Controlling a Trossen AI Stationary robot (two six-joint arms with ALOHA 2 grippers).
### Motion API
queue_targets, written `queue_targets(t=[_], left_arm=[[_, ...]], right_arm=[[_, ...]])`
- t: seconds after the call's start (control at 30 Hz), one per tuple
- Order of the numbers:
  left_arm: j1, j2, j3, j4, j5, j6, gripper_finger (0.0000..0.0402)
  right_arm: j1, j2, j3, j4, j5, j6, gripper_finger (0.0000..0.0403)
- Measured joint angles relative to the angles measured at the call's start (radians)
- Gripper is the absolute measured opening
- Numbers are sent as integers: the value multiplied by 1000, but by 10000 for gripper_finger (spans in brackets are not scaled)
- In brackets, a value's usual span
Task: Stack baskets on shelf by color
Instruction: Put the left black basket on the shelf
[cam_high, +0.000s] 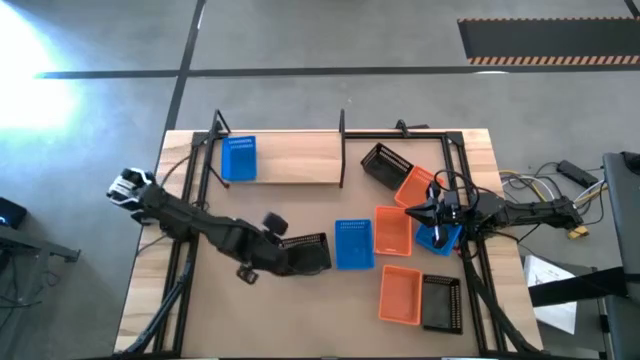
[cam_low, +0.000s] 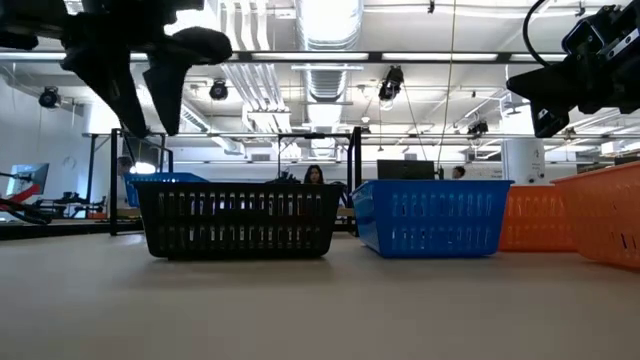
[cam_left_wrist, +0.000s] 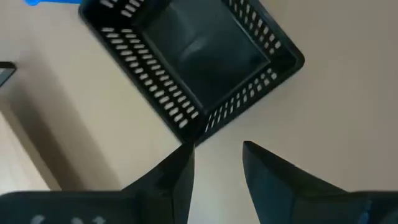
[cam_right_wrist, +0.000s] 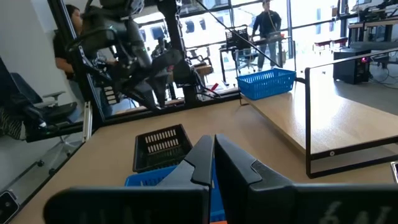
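Left gripper (cam_left_wrist: 216, 163) has its fingers (cam_left_wrist: 176, 177) parted with nothing between them, hovering well above the tabletop (cam_high: 300, 310) right beside a corner of a black basket (cam_left_wrist: 193, 59). That basket sits upright on the table, touching or just beside a blue basket (cam_high: 353, 245) on its right in the high view.

Right gripper (cam_right_wrist: 213, 157) has its fingers pressed together, empty, up above the cluster on the right side of the table: another blue basket (cam_high: 440, 238), two orange baskets (cam_high: 393, 231) (cam_high: 416, 186), and a tilted black basket (cam_high: 383, 164) at the back. A third orange basket (cam_high: 400, 295) and a black one (cam_high: 441, 303) lie side by side near the front edge.

The shelf (cam_high: 295, 158) is at the back of the table with just one blue basket (cam_high: 238, 158) on its left end.

People (cam_right_wrist: 268, 23) are visible in the room beyond.
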Motion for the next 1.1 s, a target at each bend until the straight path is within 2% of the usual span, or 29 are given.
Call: queue_targets(t=[0.13,0.33,0.5,0.7,0.97,1.1], left_arm=[[-7,71,4,3,6,33,151],[-9,184,29,27,24,179,195],[-8,266,65,36,22,230,195],[2,291,67,35,-36,237,136],[32,279,109,40,15,227,12],[35,263,174,27,25,177,7]], right_arm=[[0,0,0,0,0,0,9],[0,0,0,0,0,0,9],[0,0,0,0,0,0,9],[0,0,0,0,0,0,9],[0,0,0,0,0,0,9],[0,0,0,0,0,0,9]])
